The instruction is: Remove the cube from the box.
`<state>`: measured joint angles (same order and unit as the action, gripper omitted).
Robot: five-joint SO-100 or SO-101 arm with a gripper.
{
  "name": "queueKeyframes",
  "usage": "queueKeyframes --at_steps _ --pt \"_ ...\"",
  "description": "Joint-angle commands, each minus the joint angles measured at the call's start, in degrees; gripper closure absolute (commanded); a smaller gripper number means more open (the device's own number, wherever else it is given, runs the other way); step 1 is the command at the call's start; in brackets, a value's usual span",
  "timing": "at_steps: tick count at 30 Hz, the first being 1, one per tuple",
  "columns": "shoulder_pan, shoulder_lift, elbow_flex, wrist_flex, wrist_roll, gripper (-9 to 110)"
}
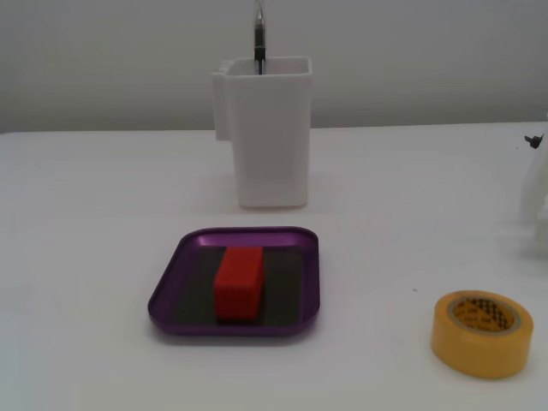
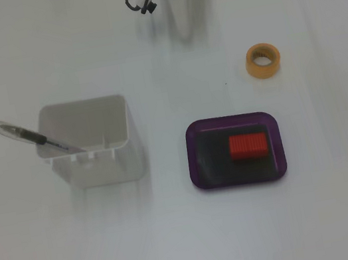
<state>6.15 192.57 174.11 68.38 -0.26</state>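
Note:
The red cube (image 1: 238, 282) lies inside the shallow purple box (image 1: 171, 295), on its dark bottom and a little left of centre in a fixed view. In the view from above, the cube (image 2: 248, 145) sits right of centre in the box (image 2: 196, 160). My arm (image 2: 183, 10) shows only as a pale white shape at the top edge there, far from the box, and as a white blur at the right edge of the other fixed view (image 1: 536, 193). Its fingers blend into the white table, so I cannot tell whether the gripper is open or shut.
A tall white container (image 1: 267, 128) holding a pen (image 2: 34, 138) stands behind the box. A yellow tape roll (image 1: 481, 332) lies to the right of the box. Black cables (image 2: 138, 1) hang by the arm's gripper.

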Motion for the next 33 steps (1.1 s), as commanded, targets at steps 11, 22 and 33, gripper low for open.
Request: queueKeyframes --at_steps 11,22,33 --pt "0.7 1.67 -21.09 -0.7 -0.44 102" --pt "0.09 -10.02 -27.42 -0.97 -5.19 96" --pt "-11.6 -61.08 -61.96 0.18 -5.1 85"
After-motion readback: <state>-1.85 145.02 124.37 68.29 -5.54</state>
